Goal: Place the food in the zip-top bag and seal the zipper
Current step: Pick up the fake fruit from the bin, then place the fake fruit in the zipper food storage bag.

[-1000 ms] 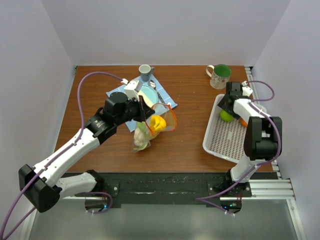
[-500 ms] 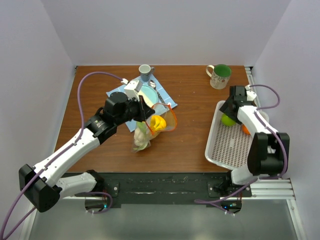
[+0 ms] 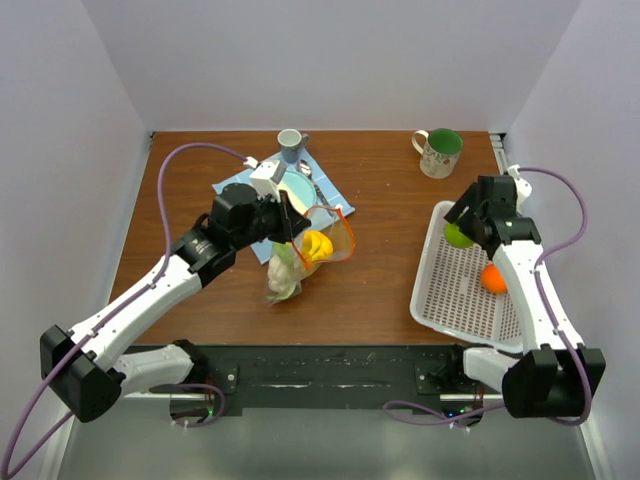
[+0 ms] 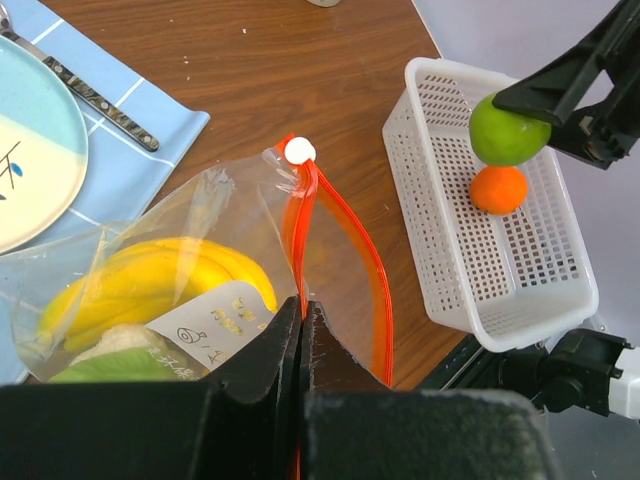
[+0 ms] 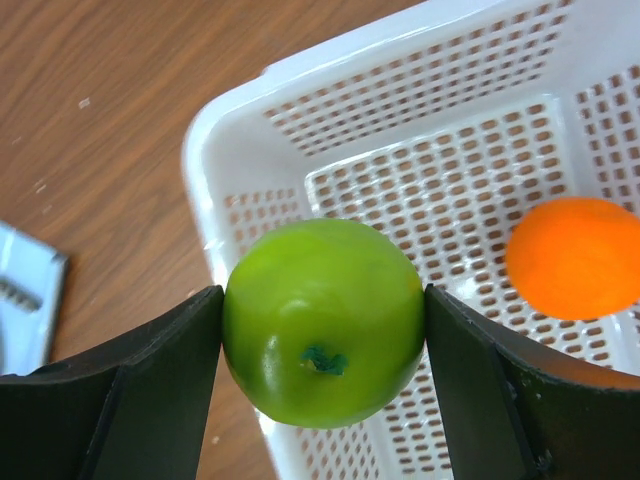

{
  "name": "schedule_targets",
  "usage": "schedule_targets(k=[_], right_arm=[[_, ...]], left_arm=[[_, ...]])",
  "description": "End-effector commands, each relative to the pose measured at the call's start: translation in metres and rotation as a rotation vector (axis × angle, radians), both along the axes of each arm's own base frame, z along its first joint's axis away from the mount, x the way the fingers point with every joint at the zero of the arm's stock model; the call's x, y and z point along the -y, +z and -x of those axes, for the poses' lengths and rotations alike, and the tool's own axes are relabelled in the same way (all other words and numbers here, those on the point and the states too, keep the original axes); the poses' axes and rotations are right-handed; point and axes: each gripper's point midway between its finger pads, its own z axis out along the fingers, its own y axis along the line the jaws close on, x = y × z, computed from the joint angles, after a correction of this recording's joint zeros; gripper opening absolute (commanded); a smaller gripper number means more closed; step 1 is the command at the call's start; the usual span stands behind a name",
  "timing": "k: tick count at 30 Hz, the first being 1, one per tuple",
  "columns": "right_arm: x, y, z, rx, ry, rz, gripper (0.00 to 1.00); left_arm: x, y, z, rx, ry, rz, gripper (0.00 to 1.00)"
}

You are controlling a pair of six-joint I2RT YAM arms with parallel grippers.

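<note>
Clamping the green apple (image 5: 323, 322) across its widest part with the right gripper (image 3: 460, 230), over a corner rim of the white basket (image 5: 250, 130) and apparently lifted clear of the mesh floor. Leaving the orange (image 5: 575, 255) lying inside the basket. Pinching tight with the left gripper (image 4: 300, 335) on the rim of the zip-top bag (image 4: 200, 230), right at the zipper (image 4: 350, 240), and holding the mouth up and agape over the brown table (image 3: 380, 270), well apart from the basket. Already carrying the yellow banana (image 4: 150, 280) and the pale green leafy piece (image 4: 110, 362) inside the bag.

Judging the apple as light, hard and smooth-skinned, round enough to squirt out from flat pads if squeezed off-centre, so favouring a hold across the middle, as here. Expecting the opposite from the bag: thin, limp, crinkly film, collapsing wherever unsupported, and getting its only stiffness from the orange-red strip. Favouring that strip, near the white slider tab (image 4: 299, 150), as the place to take hold; risking a slip or a closed mouth by grabbing loose film instead. Needing a clean drop through the opening next, without knocking the rim out of the pinch.
</note>
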Motion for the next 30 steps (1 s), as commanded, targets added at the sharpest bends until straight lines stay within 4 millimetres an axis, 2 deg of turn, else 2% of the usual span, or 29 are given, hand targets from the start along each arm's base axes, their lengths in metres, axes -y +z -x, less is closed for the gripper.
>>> schedule_targets(k=[1,2,3,5,6,7,8,9,11,12,13,15,16,17,20,22,26,30], right_arm=[[-0.065,0.045,-0.003,0.099,0.192,-0.062,0.36],[-0.080,0.049,-0.002,0.107,0.215,-0.076,0.36],[-0.110,0.059,-0.002,0.123,0.295,-0.086,0.36],[-0.134,0.068,0.000,0.138,0.329,-0.095,0.36],[-0.158,0.078,0.004,0.157,0.388,-0.105,0.36],[-0.169,0.084,0.006,0.171,0.412,-0.119,0.36],[-0.193,0.091,0.011,0.195,0.464,-0.147,0.36],[-0.207,0.100,0.013,0.220,0.490,-0.166,0.36],[-0.242,0.101,0.022,0.225,0.551,-0.171,0.36],[-0.253,0.109,0.023,0.242,0.566,-0.176,0.37],[-0.267,0.100,0.021,0.220,0.582,-0.159,0.38],[-0.289,0.104,0.022,0.226,0.613,-0.161,0.44],[-0.299,0.090,0.018,0.193,0.623,-0.142,0.48],[-0.306,0.088,0.017,0.189,0.634,-0.147,0.58],[-0.320,0.075,0.010,0.170,0.646,-0.149,0.72],[-0.322,0.075,0.008,0.166,0.646,-0.143,0.77],[-0.321,0.077,0.008,0.169,0.644,-0.142,0.93],[-0.323,0.088,0.007,0.174,0.652,-0.142,0.99]], left_arm=[[0.006,0.034,-0.010,0.077,0.003,0.070,0.00],[0.006,0.034,-0.010,0.077,0.003,0.070,0.00],[0.006,0.034,-0.010,0.076,0.005,0.068,0.00],[0.006,0.032,-0.010,0.071,0.007,0.066,0.00],[0.005,0.033,-0.011,0.073,0.014,0.064,0.00],[0.005,0.032,-0.011,0.071,0.014,0.063,0.00],[0.004,0.031,-0.011,0.071,0.017,0.062,0.00],[0.005,0.031,-0.011,0.068,0.015,0.064,0.00],[0.007,0.032,-0.012,0.067,0.013,0.073,0.00],[0.008,0.032,-0.012,0.067,0.010,0.077,0.00],[0.009,0.033,-0.012,0.066,0.008,0.080,0.00],[0.010,0.036,-0.011,0.066,0.004,0.091,0.00],[0.010,0.037,-0.011,0.067,0.003,0.095,0.00],[0.010,0.039,-0.011,0.070,0.005,0.098,0.00],[0.008,0.045,-0.010,0.078,0.014,0.114,0.00],[0.006,0.048,-0.009,0.079,0.023,0.128,0.00],[0.004,0.057,-0.009,0.086,0.048,0.166,0.00],[0.002,0.067,-0.010,0.099,0.071,0.206,0.00]])
